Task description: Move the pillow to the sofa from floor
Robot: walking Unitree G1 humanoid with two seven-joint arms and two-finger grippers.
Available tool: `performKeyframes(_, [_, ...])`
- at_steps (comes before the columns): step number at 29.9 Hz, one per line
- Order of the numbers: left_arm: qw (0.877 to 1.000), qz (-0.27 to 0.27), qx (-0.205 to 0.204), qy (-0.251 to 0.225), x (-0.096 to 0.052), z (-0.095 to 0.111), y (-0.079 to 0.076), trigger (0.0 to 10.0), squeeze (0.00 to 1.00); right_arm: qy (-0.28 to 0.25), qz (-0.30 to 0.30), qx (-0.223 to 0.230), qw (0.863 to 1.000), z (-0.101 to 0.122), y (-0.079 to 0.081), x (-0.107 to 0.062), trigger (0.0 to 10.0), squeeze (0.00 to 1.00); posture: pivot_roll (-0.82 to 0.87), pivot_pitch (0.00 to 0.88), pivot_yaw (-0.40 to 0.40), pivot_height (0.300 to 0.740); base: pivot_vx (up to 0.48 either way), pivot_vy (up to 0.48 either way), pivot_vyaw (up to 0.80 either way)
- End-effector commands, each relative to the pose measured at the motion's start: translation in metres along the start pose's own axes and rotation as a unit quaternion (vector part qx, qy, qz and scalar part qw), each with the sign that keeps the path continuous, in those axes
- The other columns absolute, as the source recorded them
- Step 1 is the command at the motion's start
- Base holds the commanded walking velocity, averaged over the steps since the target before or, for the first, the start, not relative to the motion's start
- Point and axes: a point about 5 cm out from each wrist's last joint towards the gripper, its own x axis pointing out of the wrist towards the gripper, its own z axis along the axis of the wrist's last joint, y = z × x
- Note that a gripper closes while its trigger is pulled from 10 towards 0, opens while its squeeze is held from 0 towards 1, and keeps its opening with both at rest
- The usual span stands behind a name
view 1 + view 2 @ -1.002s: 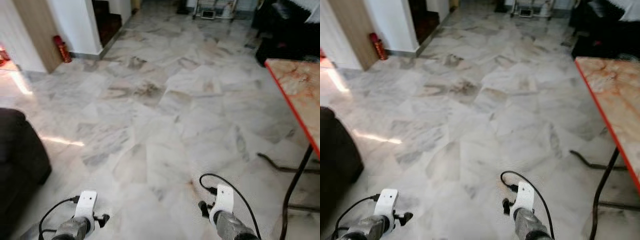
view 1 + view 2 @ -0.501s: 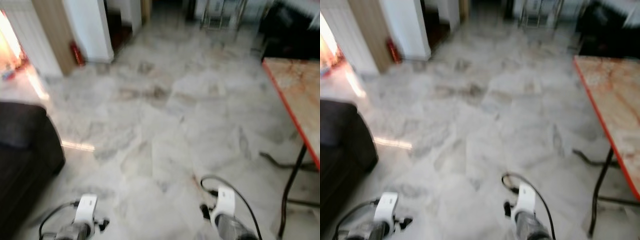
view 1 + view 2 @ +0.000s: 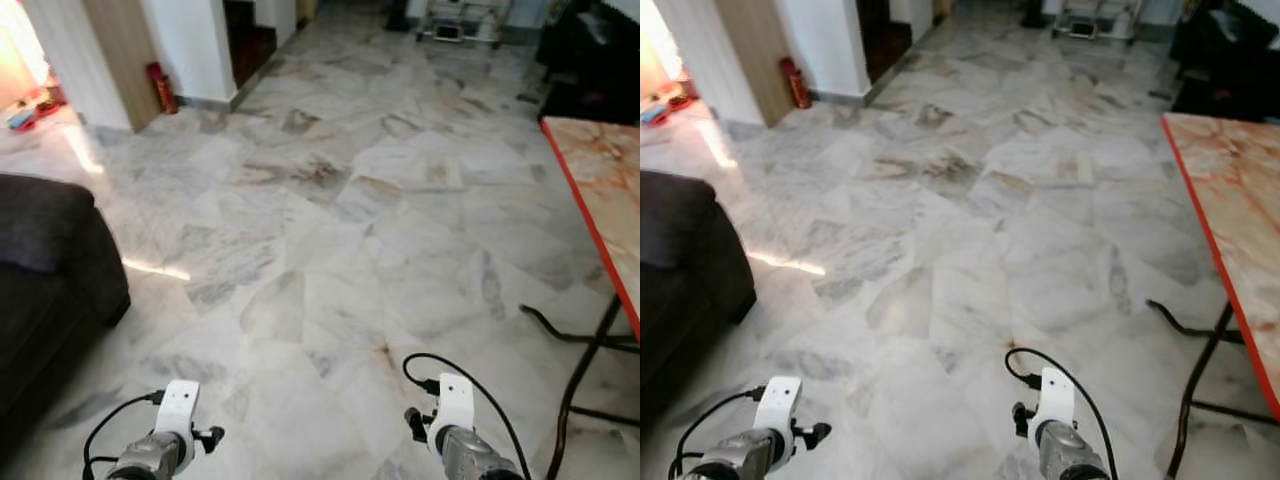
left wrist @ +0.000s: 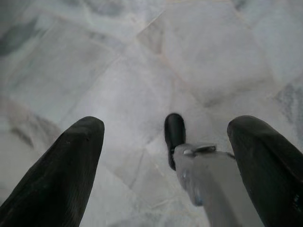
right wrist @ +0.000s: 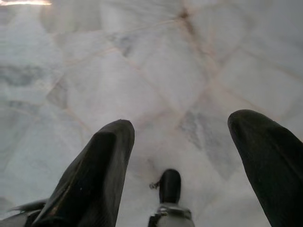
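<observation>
A dark sofa (image 3: 50, 260) stands at the left edge of the eye views, its arm and seat in sight, on a pale marble floor (image 3: 330, 260). Both my arms are held low at the bottom of the picture, the left wrist (image 3: 170, 425) and the right wrist (image 3: 450, 415) over bare floor. In the left wrist view my left gripper (image 4: 166, 124) is open above the tiles with nothing between its fingers. My right gripper (image 5: 183, 120) is open in the same way over the floor.
A table (image 3: 600, 170) with a marbled top and red edge stands at the right, its thin black leg (image 3: 585, 375) by a dark cable (image 3: 570, 335). A white pillar (image 3: 190, 45) and red extinguisher (image 3: 160, 88) stand far left. Dark furniture (image 3: 590, 60) fills the far right.
The camera has swung left and steadied after a blur, so more of the sofa shows. Both arms keep their low pose.
</observation>
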Motion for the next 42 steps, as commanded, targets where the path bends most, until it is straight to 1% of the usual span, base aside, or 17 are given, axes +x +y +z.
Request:
performKeyframes(1, [1.0,0.003,-0.001,0.015,-0.0008,-0.0077,0.0022,10.0,0.0,0.006,0.002,-0.004,1.0,-0.0015,0.001,0.0,10.0,0.0,0.02,0.027,-0.023,0.74,0.0,0.0,0.8])
performKeyframes(19, [1.0,0.003,0.006,0.016,-0.0007,-0.0059,0.0025,10.0,0.0,0.008,0.006,-0.016,1.0,0.0,0.0011,0.0001,10.0,0.0,0.02,0.052,-0.028,0.74,0.0,0.0,0.8])
performKeyframes(42, [1.0,0.002,0.005,0.015,-0.0006,-0.0047,0.0025,10.0,0.0,0.007,0.005,-0.015,1.0,0.001,0.0013,0.0001,10.0,0.0,0.03,0.058,-0.028,0.74,0.0,0.0,0.8])
